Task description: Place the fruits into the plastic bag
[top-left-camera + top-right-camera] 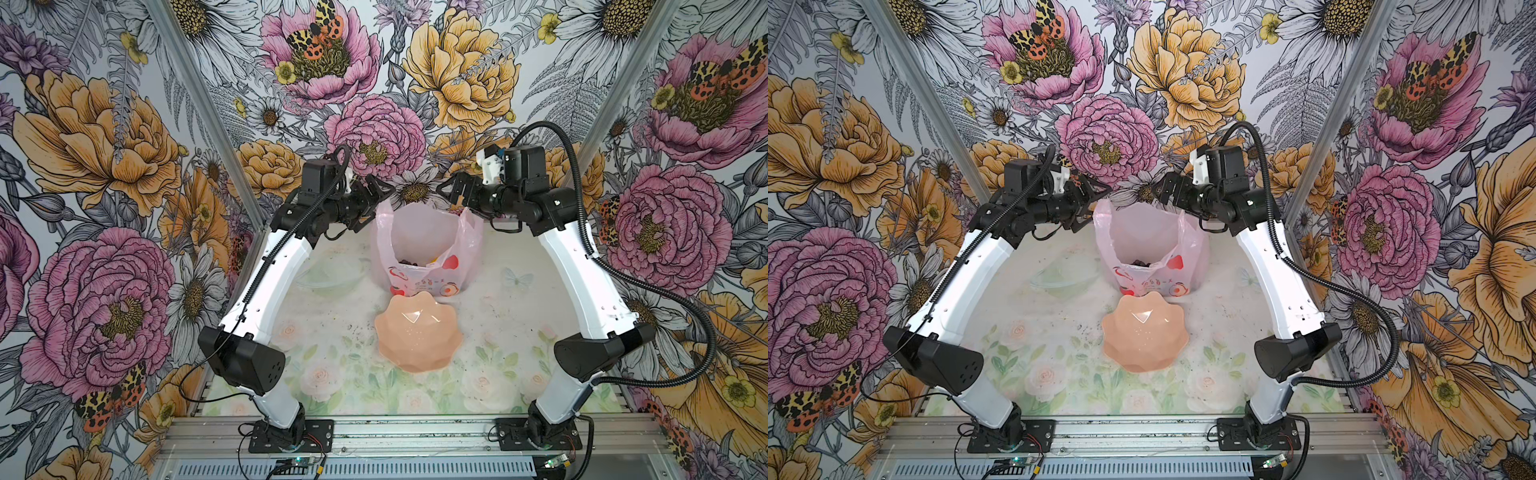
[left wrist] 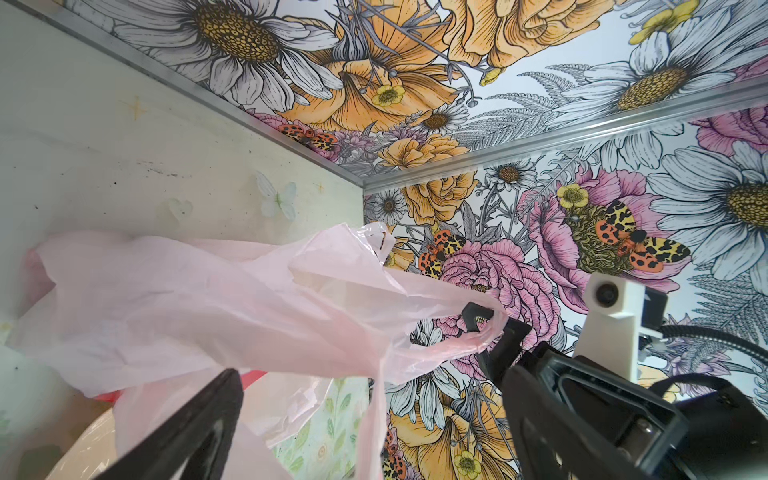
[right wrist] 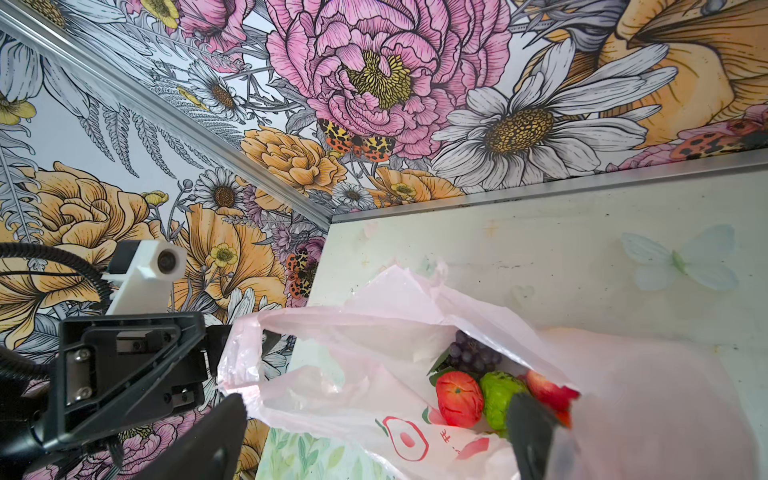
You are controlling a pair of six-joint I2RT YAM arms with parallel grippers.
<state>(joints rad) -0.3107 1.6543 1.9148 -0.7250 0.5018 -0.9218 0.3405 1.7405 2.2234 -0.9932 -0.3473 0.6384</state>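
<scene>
In both top views, the plastic bag (image 1: 419,245) is standing behind the bowl (image 1: 417,336), between the spread left gripper (image 1: 379,199) and spread right gripper (image 1: 451,193). Left wrist view: a handle (image 2: 453,345) is looping a right finger (image 2: 473,316); retreat slowly. Right wrist view: the fruits (image 3: 461,399) are lying inside the bag.

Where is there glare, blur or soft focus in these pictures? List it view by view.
Both top views: evenly lit, white glare spots on the rigid peach-pink faceted bowl. Right wrist view: glossy toy fruits inside the translucent pale-pink plastic bag are crisp, but the right gripper's close black fingers blur. Left wrist view: the left gripper's near finger is soft too.
</scene>
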